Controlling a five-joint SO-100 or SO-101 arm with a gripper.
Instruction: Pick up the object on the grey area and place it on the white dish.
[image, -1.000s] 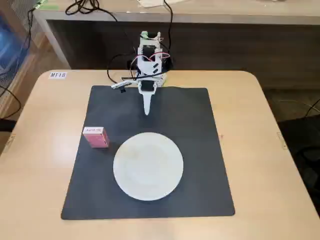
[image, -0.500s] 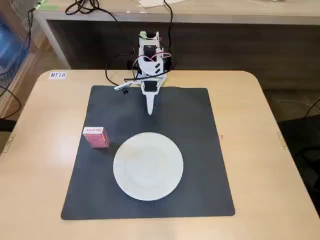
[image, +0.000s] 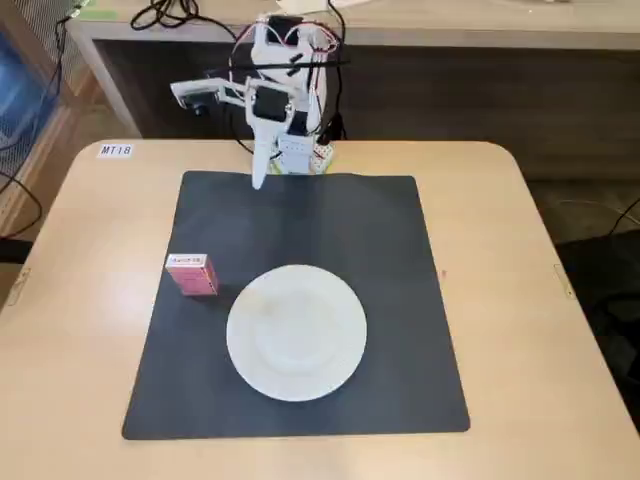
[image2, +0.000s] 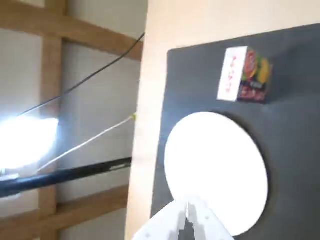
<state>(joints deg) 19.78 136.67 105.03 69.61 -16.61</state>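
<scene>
The small pink box (image: 191, 274) lies on the dark grey mat (image: 380, 230) near its left edge, with a pale label on top. In the wrist view the box (image2: 243, 74) shows a white face and a colourful side. The round white dish (image: 296, 332) rests bare on the mat, just right of the box, and fills the lower middle of the wrist view (image2: 216, 170). My gripper (image: 258, 180) hangs shut and holds nothing above the mat's far edge, well away from the box. Its white fingertips (image2: 176, 225) meet at the bottom of the wrist view.
The mat covers the middle of a light wooden table (image: 560, 370) with rounded corners. A label (image: 115, 150) sits at the table's far left. The arm's base (image: 300, 155) and its cables stand at the far edge. A counter (image: 450, 25) runs behind.
The arm has lifted and swung left: the gripper tip went from over the mat's far middle to above its far edge. Box and dish have not moved.
</scene>
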